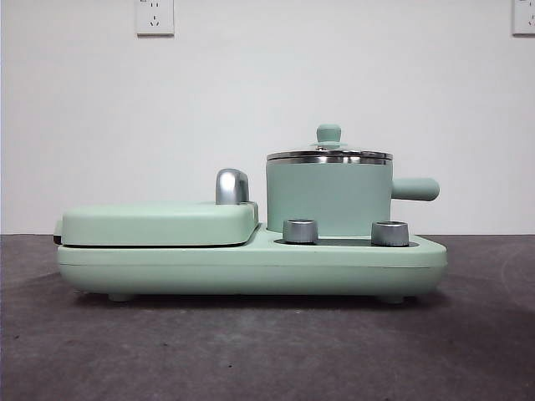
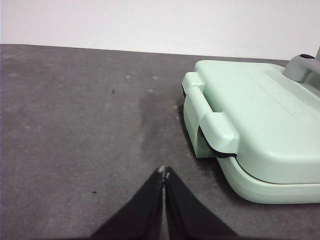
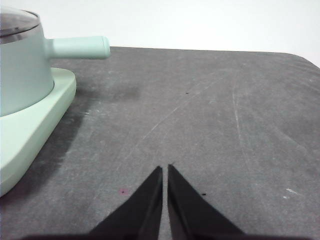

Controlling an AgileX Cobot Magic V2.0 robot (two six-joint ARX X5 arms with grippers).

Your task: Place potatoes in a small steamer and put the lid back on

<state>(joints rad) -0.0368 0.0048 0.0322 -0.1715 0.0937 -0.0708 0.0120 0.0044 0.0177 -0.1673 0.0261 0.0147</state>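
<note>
Front view: small steamer [image 1: 328, 196] upright, lid [image 1: 329, 151] on, handle pointing right.

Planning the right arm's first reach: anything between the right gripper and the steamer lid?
Nothing visible. Bare table lies between the shut right gripper and the small steamer. Its side handle juts toward that side. The lid sits on the pot, knob exposed. No potato in view.

You had a plain white wall [image 1: 267, 109] behind, w/ two white outlets: one upper left [image 1: 155, 16], one at the top right corner [image 1: 524, 16]. Worktop [image 1: 267, 351] was dark grey, scuffed, evenly lit.
</note>
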